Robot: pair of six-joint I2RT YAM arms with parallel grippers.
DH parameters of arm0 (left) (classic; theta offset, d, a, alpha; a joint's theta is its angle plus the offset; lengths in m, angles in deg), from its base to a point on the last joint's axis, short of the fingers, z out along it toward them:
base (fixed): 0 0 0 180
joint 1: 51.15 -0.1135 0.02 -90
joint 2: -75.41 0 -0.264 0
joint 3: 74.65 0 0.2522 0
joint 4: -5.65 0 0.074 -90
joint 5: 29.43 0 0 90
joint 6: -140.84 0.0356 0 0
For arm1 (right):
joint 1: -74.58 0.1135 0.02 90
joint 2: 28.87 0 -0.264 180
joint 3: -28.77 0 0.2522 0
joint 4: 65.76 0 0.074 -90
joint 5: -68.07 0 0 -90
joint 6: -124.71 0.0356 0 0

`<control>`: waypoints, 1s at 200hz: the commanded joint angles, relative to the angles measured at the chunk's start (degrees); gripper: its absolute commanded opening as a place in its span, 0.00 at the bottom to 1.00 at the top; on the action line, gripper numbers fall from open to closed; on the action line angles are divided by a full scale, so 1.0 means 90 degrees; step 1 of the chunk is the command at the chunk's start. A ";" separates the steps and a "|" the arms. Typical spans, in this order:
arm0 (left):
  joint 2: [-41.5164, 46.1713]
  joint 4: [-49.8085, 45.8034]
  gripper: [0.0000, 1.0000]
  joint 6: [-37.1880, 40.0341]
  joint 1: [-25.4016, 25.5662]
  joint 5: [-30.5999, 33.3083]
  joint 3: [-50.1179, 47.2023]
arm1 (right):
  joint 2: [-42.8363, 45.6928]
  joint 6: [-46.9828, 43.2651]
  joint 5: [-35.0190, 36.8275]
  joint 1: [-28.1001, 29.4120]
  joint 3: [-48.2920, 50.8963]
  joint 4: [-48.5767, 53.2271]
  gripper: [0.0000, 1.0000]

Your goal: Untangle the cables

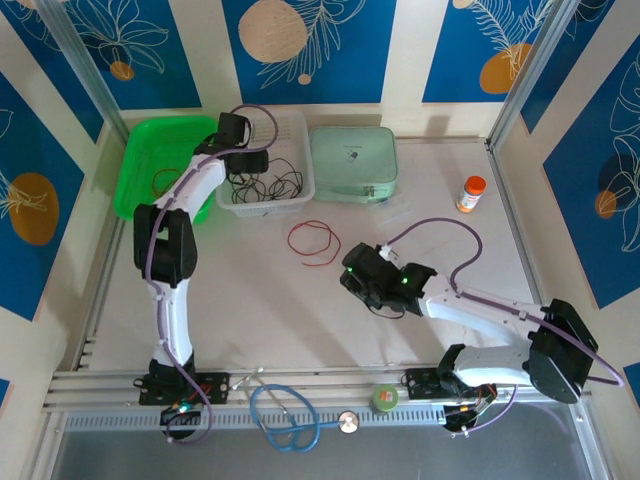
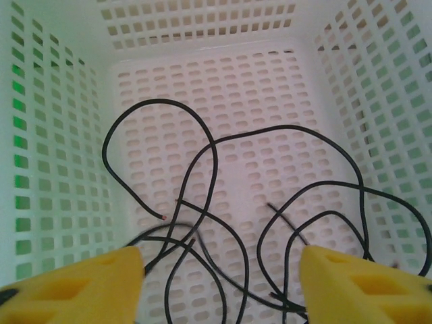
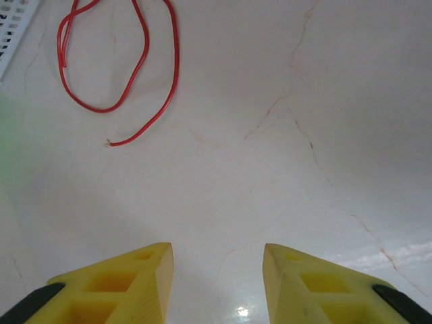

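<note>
Several black cables [image 2: 223, 175] lie looped over one another on the floor of the white perforated basket [image 1: 300, 130]. My left gripper [image 2: 223, 270] hangs open just above them, its yellow fingers [image 2: 88, 287] wide apart and nothing gripped; one strand by the left finger is blurred. From above, the left gripper [image 1: 246, 162] sits over the basket's left half. A red cable [image 1: 313, 241] lies loose on the table, also in the right wrist view as the red cable [image 3: 121, 67] at top left. My right gripper [image 3: 217, 253] is open over bare table, short of it. Another red cable [image 1: 165, 181] rests in the green tray [image 1: 140, 150].
A mint-green case [image 1: 352, 162] stands right of the basket. An orange-capped bottle [image 1: 470, 193] is at the far right. A light-blue stethoscope [image 1: 285, 415] and a green tape roll [image 1: 384, 398] lie by the front rail. Bare tabletop spreads around the right gripper [image 1: 352, 272].
</note>
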 commanded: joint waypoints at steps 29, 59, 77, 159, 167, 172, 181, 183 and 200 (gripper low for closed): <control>0.1508 -0.0042 0.82 0.0194 0.0113 -0.0290 -0.0076 | -0.0935 -0.0535 -0.0648 -0.0456 -0.1038 0.0778 0.40; 0.2451 -0.0282 0.88 0.0230 0.0291 -0.0290 -0.0494 | -0.1717 -0.0419 -0.0856 -0.0728 -0.1894 0.1549 0.39; 0.3025 -0.0495 0.89 0.0057 0.0395 -0.0333 -0.0879 | -0.2161 -0.0378 -0.0953 -0.0851 -0.2283 0.1745 0.39; 0.5363 -0.0720 0.89 -0.0644 0.0938 -0.0458 -0.3277 | -0.4143 -0.0132 -0.1967 -0.1475 -0.3722 0.1889 0.39; 0.5545 -0.0730 0.89 -0.0701 0.0958 -0.0400 -0.3413 | -0.4300 -0.0110 -0.1951 -0.1475 -0.3883 0.1976 0.39; 0.5650 -0.0731 0.89 -0.0712 0.0974 -0.0393 -0.3498 | -0.4390 -0.0096 -0.1948 -0.1475 -0.3976 0.2025 0.39; 0.5807 -0.0747 0.89 -0.0729 0.0988 -0.0417 -0.3608 | -0.4543 -0.0055 -0.1957 -0.1466 -0.4121 0.2096 0.39; 0.5836 -0.0757 0.89 -0.0737 0.0992 -0.0413 -0.3629 | -0.4578 -0.0046 -0.1958 -0.1465 -0.4160 0.2116 0.39; 0.6028 -0.0897 0.89 -0.0733 0.1020 -0.0377 -0.3730 | -0.4836 0.0067 -0.1994 -0.1448 -0.4351 0.2247 0.39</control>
